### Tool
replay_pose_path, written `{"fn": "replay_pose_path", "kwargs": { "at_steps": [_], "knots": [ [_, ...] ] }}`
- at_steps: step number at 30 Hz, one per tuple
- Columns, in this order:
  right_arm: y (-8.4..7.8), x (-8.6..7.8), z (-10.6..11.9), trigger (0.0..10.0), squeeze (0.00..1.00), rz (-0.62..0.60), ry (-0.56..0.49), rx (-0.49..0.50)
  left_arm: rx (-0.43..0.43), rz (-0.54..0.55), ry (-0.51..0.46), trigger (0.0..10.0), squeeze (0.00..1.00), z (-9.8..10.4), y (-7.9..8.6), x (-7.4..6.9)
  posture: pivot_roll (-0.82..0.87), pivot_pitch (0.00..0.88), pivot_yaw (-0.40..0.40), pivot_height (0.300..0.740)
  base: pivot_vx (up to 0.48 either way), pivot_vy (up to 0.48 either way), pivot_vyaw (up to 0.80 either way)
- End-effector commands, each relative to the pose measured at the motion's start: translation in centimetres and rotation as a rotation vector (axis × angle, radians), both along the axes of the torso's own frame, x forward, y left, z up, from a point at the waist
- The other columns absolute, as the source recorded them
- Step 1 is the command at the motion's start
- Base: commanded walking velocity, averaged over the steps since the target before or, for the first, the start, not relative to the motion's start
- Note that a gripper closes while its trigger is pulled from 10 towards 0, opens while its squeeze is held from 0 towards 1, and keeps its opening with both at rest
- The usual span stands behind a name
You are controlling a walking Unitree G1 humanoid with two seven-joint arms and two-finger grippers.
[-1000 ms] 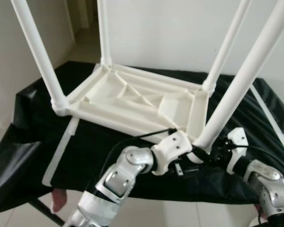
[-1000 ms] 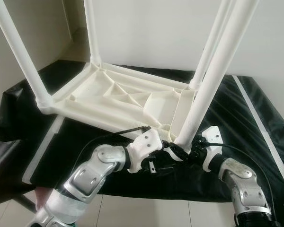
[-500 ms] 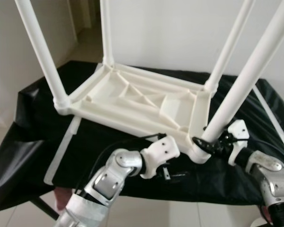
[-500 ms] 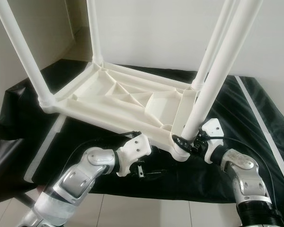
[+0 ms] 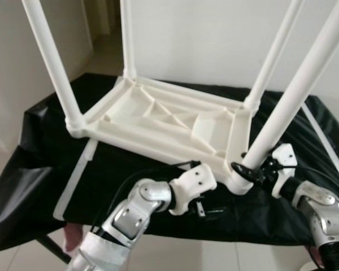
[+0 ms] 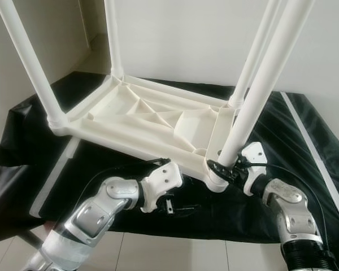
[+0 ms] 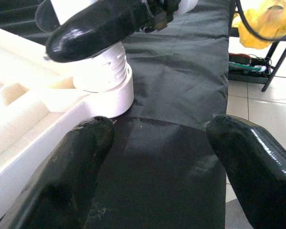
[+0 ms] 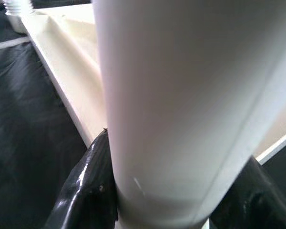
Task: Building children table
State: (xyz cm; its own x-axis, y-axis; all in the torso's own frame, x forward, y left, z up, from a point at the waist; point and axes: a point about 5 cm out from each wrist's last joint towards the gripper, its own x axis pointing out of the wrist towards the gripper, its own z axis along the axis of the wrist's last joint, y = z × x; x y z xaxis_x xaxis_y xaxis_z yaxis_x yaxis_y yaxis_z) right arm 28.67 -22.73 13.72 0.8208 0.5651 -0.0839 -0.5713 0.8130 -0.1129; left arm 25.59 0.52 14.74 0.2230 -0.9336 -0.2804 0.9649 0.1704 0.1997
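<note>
Black cloth-covered work surface (image 5: pixel 39 141) bearing the inverted white plastic tabletop (image 5: pixel 169 121), ribbed underside up, four white legs rising from its corners. The near-right leg (image 5: pixel 296 93) now stands seated in its threaded corner socket (image 7: pixel 105 78) — a second ago it leaned about the same, both grippers crowded at its base. Right gripper (image 6: pixel 223 169): fingers (image 8: pixel 83 191) clenched around the leg's foot. Left gripper (image 5: pixel 202 204): drawn back beside the socket, fingers (image 7: pixel 71 176) spread, holding nothing — assembly appears near completion; only tightening seems left.
</note>
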Motion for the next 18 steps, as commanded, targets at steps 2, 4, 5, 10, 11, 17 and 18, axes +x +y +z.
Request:
{"fn": "replay_pose_path", "kwargs": {
  "at_steps": [2,4,5,10,11,17,18],
  "knots": [
    [-0.4,-0.2,-0.9,10.0,0.0,-0.048,0.043,0.011,-0.007,0.02,-0.008,10.0,0.0,0.1,-0.1,0.0,0.01,0.0,-0.061,0.74,0.0,0.0,0.0],
    [-0.2,-0.2,-0.9,10.0,0.0,-0.082,0.042,0.033,-0.008,0.022,-0.006,10.0,0.0,0.1,-0.1,0.0,0.01,0.0,-0.059,0.74,0.0,0.0,0.0],
    [0.1,0.1,-0.7,10.0,0.0,-0.163,0.034,0.062,-0.016,0.037,-0.009,10.0,0.0,0.1,-0.1,0.1,0.01,0.0,-0.059,0.74,0.0,0.0,0.0],
    [1.2,0.6,0.2,10.0,0.0,-0.431,-0.015,0.131,-0.072,0.164,-0.021,10.0,0.0,0.6,0.1,1.7,0.0,0.0,-0.061,0.74,0.0,0.0,0.0],
    [1.3,0.5,0.3,10.0,0.0,-0.475,-0.028,0.132,-0.078,0.183,-0.023,10.0,0.0,0.7,0.2,1.9,0.0,0.0,-0.063,0.74,0.0,0.0,0.0],
    [3.1,-0.2,-0.2,10.0,0.0,-0.748,-0.042,0.153,-0.093,0.243,-0.053,10.0,0.0,1.0,0.9,2.9,-0.02,0.0,-0.052,0.74,0.0,0.0,0.0],
    [3.1,-0.2,-0.2,10.0,0.0,-0.748,-0.042,0.153,-0.093,0.243,-0.053,10.0,0.0,1.0,0.9,2.9,-0.02,0.0,-0.052,0.74,0.0,0.0,0.0]
  ]
}}
